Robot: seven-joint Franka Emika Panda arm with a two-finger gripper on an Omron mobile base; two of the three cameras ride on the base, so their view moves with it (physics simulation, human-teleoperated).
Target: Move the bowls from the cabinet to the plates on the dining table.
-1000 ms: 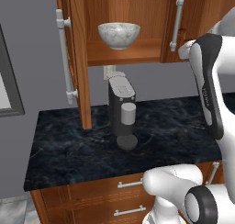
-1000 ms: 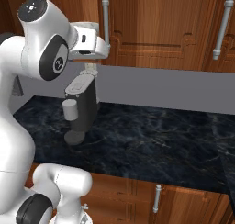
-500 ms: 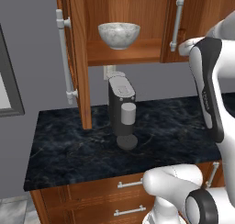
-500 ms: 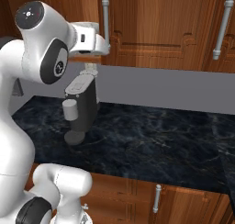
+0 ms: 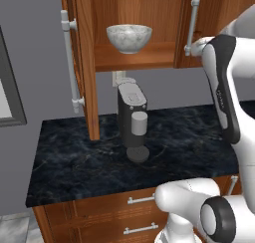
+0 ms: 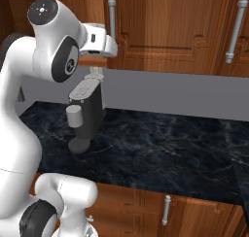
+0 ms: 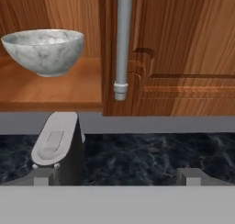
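A white-grey marbled bowl (image 5: 129, 38) stands upright on the wooden shelf of the cabinet (image 5: 134, 58), whose left door hangs open. In the hand view the bowl (image 7: 44, 51) is at the upper left, farther in than my gripper (image 7: 114, 177). The two fingertips (image 7: 41, 177) stand wide apart at the bottom with nothing between them, so the gripper is open. It faces the closed right door and its silver bar handle (image 7: 121, 44), to the right of the bowl. In the right base view my hand (image 6: 99, 39) is up at the cabinet's lower edge. The plates and the dining table are out of view.
A dark coffee machine (image 5: 133, 120) stands on the black marble counter (image 5: 74, 162) right under the open cabinet. The open left door (image 5: 82, 62) juts out over the counter. Drawers with short silver handles (image 5: 144, 199) run below the counter.
The arm has shifted only slightly. The gripper stays open and the bowl has not moved.
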